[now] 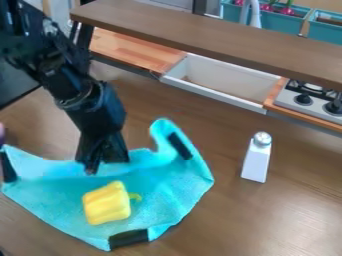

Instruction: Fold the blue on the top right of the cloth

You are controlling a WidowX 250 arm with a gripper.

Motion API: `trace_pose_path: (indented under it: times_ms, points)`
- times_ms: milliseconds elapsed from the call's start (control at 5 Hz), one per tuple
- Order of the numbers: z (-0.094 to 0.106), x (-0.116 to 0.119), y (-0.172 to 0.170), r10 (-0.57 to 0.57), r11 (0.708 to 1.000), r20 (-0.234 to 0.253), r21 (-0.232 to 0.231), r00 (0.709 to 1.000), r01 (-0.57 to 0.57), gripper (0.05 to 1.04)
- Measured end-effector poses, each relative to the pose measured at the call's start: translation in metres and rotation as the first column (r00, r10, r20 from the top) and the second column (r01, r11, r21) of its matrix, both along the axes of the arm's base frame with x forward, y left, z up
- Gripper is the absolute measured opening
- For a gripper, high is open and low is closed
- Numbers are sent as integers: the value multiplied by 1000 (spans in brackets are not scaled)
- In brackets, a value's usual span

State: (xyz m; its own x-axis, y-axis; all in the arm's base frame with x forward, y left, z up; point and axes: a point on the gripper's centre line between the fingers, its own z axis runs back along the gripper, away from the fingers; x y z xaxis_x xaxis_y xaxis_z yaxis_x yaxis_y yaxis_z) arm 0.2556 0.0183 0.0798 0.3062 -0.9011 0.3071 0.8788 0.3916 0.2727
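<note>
The black gripper (104, 159) hangs down at the upper-left part of the blue cloth (163, 187), its lower end over the cloth's back edge. The cloth lies rumpled on the table, with its top right corner (161, 127) raised and curled. A dark patch (179, 145) marks the cloth near that corner, to the right of the gripper. On the cloth, in front of the gripper, rests a yellow bell pepper (107, 204) with a green stem.
A white bottle with a silver top (256, 157) stands right of the cloth. Behind are a white sink basin (220, 82), a stove (314, 102) and a raised brown shelf (207, 37). Something purple (1, 134) shows at the left edge.
</note>
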Motion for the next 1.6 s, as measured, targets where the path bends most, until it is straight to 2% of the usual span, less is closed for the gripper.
trace_pose_path:
  times_ms: [200, 600, 800, 1000, 1200, 1400, 1600]
  points:
    - [-2, -12, -11, -14, 1000, 1, 20, 1000, 14, 51]
    - [-25, -33, -34, -51, 995, -18, 88, 999, 52, 70]
    - [-43, -35, -38, -38, 996, -77, 82, 996, 44, 239]
    - [-57, -36, -43, -89, 996, -176, -1, 980, 90, 462]
    - [-54, -31, -44, -161, 981, -236, -144, 958, 129, 769]
    - [-42, -34, -45, -209, 964, -231, -213, 950, 160, 994]
    - [-11, -37, -37, -209, 959, -148, -226, 967, 173, 1001]
